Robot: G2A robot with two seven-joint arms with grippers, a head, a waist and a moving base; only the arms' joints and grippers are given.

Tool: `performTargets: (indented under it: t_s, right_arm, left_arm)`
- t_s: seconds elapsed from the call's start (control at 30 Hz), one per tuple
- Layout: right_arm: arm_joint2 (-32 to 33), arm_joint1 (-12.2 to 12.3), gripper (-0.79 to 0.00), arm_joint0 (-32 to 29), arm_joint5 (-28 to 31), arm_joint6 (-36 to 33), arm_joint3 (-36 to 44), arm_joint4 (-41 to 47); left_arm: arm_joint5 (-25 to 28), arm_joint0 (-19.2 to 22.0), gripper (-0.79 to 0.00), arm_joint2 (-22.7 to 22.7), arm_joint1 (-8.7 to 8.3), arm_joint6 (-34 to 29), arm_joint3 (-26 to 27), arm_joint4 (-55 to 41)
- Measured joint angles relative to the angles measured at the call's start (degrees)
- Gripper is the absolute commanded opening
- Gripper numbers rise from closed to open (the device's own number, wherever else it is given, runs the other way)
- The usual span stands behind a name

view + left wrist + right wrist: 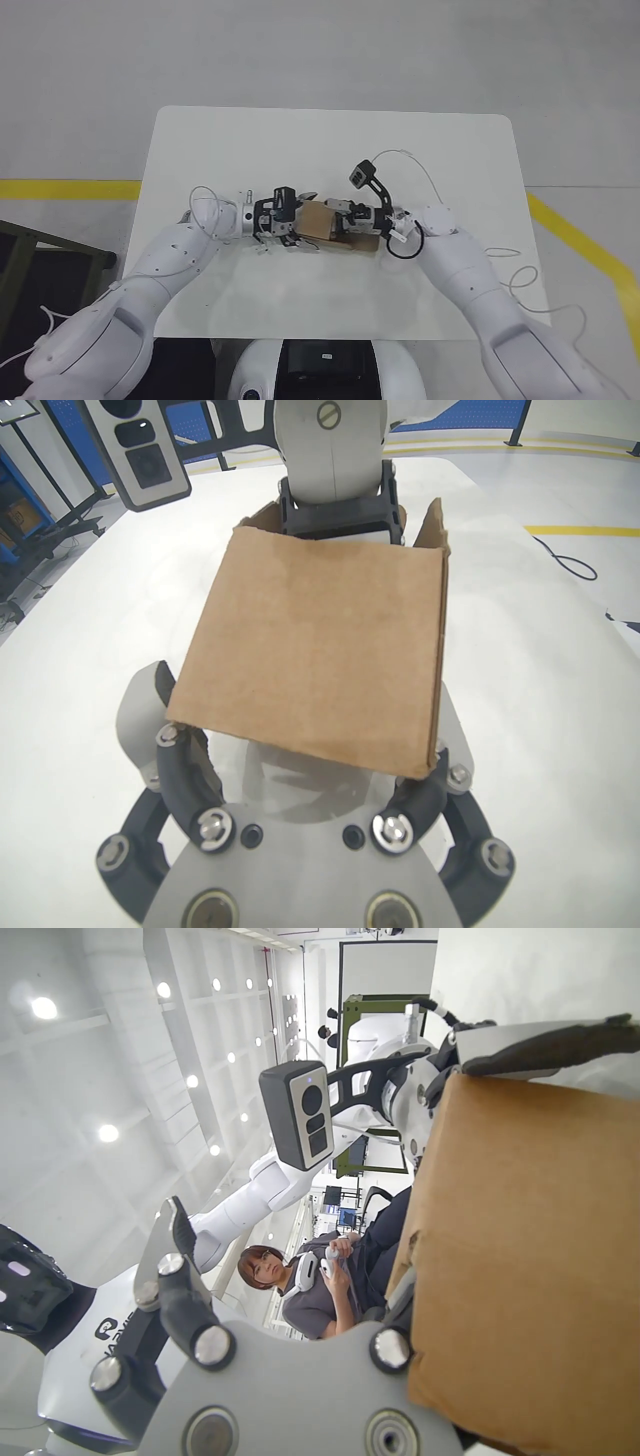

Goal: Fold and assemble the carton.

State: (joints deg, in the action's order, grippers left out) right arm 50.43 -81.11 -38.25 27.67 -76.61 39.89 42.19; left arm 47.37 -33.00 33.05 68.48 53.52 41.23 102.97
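— Where is the left claw found?

— Nearest of all, the left claw (297,715) is seen spread open at the near end of the carton (320,640), with one finger set at each side of it.

— And how is the carton laid?

— It is stretched lengthwise between the two arms, at the middle of the counter (100,625), with its broad brown face turned up. Whether it is rested on the counter or lifted off it cannot be told. At its far end the flaps (435,525) are stood open.

— What is met at that far end?

— The right claw (340,525) is pushed in between those flaps. Its fingers (175,1248) are spread apart with nothing gripped between them, and the carton's wall is seen just beside one of them.

— And beyond?

— A white cable (575,567) is laid on the counter farther off. Past the counter's edge, a yellow line (575,531) is marked on the floor.
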Motion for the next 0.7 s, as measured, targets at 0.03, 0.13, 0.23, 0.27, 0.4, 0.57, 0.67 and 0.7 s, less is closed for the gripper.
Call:
performTargets:
  t_s: [0.03, 0.13, 0.23, 0.27, 0.4, 0.57, 0.67, 0.7]
  right_arm:
    - [-0.2, -0.2, 0.000, 0.2, 0.1, 0.1, -0.5, -0.1]
    - [-1.0, -0.8, 0.000, 0.9, 0.6, 0.7, -2.1, -0.5]
    - [-1.5, -1.5, 0.000, 1.4, 1.0, 1.0, -3.6, -0.2]
    - [-1.6, -1.7, 0.000, 1.6, 1.1, 1.1, -4.0, 0.0]
    - [-2.1, -2.5, 0.000, 2.1, 1.4, 1.4, -5.3, 0.3]
    - [-2.5, -3.3, 0.000, 2.6, 1.5, 1.5, -6.9, 0.8]
    - [-2.7, -3.7, 0.000, 2.8, 1.6, 1.6, -7.9, 0.6]
    - [-2.8, -3.9, 0.000, 2.9, 1.6, 1.6, -8.3, 0.5]
  left_arm:
    - [0.0, 0.0, 0.000, 0.0, -0.03, 0.1, 0.0, 0.0]
    - [0.1, 0.0, 0.000, 0.1, -0.12, 0.3, -0.1, 0.2]
    - [0.3, 0.0, 0.000, 0.1, -0.27, 0.8, -0.1, 0.5]
    - [0.3, 0.0, 0.000, 0.1, -0.32, 1.0, -0.2, 0.6]
    - [0.5, 0.0, 0.000, 0.2, -0.56, 1.6, -0.3, 0.9]
    - [0.5, -0.1, 0.000, 0.3, -0.76, 1.9, -0.2, 1.1]
    - [0.7, -0.1, 0.000, 0.3, -0.87, 2.0, -0.1, 1.3]
    - [0.7, -0.1, 0.000, 0.3, -0.91, 2.0, -0.1, 1.3]
